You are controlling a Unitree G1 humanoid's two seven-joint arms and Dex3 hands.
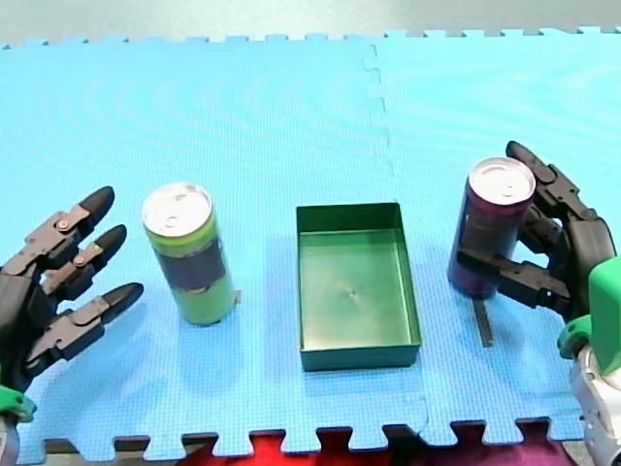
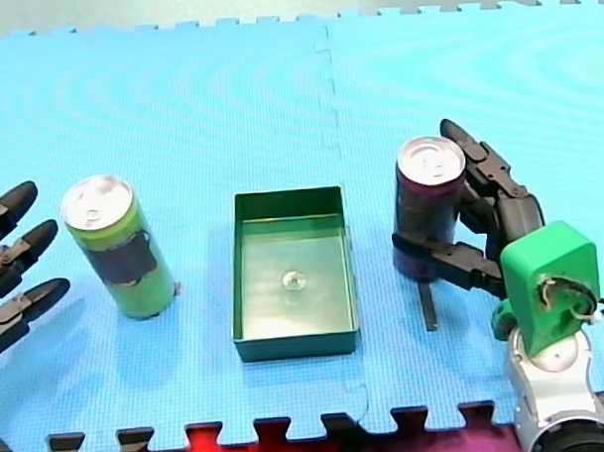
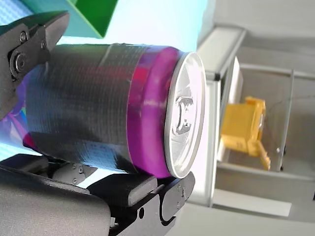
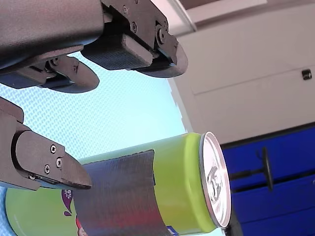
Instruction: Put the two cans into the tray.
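Blue foam mat (image 1: 291, 116), made of interlocking tiles, covers the work surface. A strip of red and purple (image 1: 320, 451) shows past its near edge. Beyond the mat, the wrist views catch pale grey walls, a yellow object (image 3: 243, 130) and dark blue panels (image 4: 275, 167).

A green tray (image 1: 359, 357) sits at the middle of the mat, open side up, with only a small round mark at the centre of its floor. Both cans stand upright on the mat outside it. The green can (image 1: 189, 254) is left of the tray, and the purple can (image 1: 490, 228) is right of it, with a dark band around its body.

The right hand (image 1: 568, 252) grips the purple can, thumb across its near side and fingers behind it. The left hand (image 1: 58, 291) holds nothing, at the mat's left edge, near the green can but apart from it.
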